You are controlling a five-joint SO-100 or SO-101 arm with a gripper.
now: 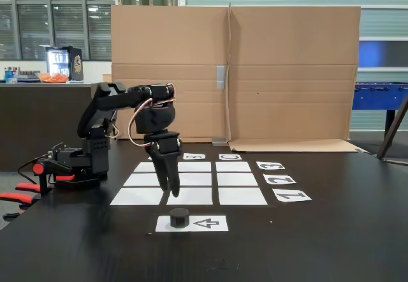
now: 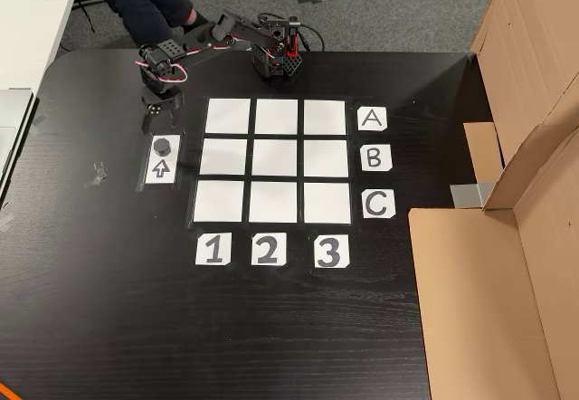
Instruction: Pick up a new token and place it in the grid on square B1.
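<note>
One token (image 1: 179,217) is present, standing on the left end of the arrow sheet (image 1: 207,223) well in from the near edge of the bench (image 1: 319,244), just in front of the grid (image 1: 188,181). In the other view the token (image 2: 163,144) lies left of the grid (image 2: 275,160), beside the row lettered B and next to the column numbered 1.

Tool (image 1: 172,189): hanging point-down above the near left part of the grid in the fixed view, behind and slightly above the token, not touching it. In the other view the tool (image 2: 154,121) sits just beyond the token's far side. Fingers appear part open with nothing between them.

Square B1 (image 2: 224,156), the white cell nearest the token in the other view, is bare.

Handling assessment: the token looks a small, rigid, squat puck, probably light plastic, not fragile. Its faceted sides should offer flat faces for the fingers; a grip across two opposing flats, low on the body, seems soundest. A hold on the corners or high on the top risks it twisting or popping out. The paper beneath may shift if dragged.
</note>
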